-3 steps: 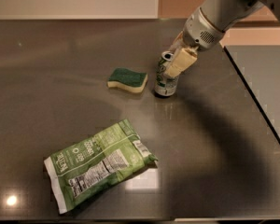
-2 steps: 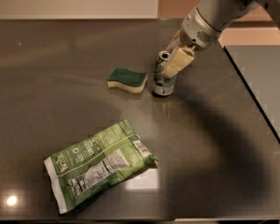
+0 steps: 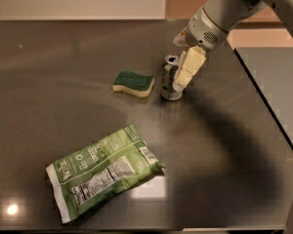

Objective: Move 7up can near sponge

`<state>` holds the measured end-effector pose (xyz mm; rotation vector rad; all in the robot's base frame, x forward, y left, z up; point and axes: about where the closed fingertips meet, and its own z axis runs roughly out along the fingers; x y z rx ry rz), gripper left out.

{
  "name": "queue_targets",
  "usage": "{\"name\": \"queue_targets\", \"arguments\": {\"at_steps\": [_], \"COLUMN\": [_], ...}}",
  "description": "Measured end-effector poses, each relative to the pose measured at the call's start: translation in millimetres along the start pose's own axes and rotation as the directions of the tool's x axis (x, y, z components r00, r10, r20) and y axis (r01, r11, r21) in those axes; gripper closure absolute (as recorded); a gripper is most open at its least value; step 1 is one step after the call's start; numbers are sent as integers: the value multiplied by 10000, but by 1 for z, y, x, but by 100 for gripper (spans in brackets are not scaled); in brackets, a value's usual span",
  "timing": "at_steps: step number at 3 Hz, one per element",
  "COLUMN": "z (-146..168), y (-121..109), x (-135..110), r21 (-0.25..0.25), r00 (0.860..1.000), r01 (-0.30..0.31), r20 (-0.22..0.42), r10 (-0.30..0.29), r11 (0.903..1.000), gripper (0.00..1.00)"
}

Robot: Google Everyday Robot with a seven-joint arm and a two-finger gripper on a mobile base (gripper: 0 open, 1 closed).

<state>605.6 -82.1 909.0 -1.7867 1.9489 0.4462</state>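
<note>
Plainly, the 7up can (image 3: 167,84) is seen standing upright on the desk (image 3: 63,57), just beside the sponge (image 3: 133,83) at the sponge's 3 o'clock, with only a narrow strip of bare surface between them. The end effector (image 3: 181,78) is brought in from 1 o'clock and is laid against the can's right flank, so that part of the wall is covered. The can is no longer grasped and has been released.

The can is judged to be light, with a thin aluminium wall that would dent under a hard squeeze. Its skin is smooth and likely slippery, and whether any liquid is inside cannot be known. A hold is best taken across the round body at about mid-height, below the rim, with moderate pressure. A grip near the top is expected to tip it.

The can's long axis is set vertical, with the silver top and its opening pointed straight up. The sponge is laid flat, scrub side up, its long axis run roughly from 9 to 3 o'clock. A green snack bag (image 3: 103,172) is left flat at the can's 7 o'clock, well apart from both. With the can this close to the sponge, the placement is judged essentially met.
</note>
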Motion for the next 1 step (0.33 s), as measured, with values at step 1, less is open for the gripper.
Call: {"name": "queue_targets", "arguments": {"at_steps": [1], "z": [0], "y": [0], "x": [0], "r21": [0], "r00": [10000], "r01": [0], "r20": [0], "r10": [0], "r11": [10000], "gripper": [0]}}
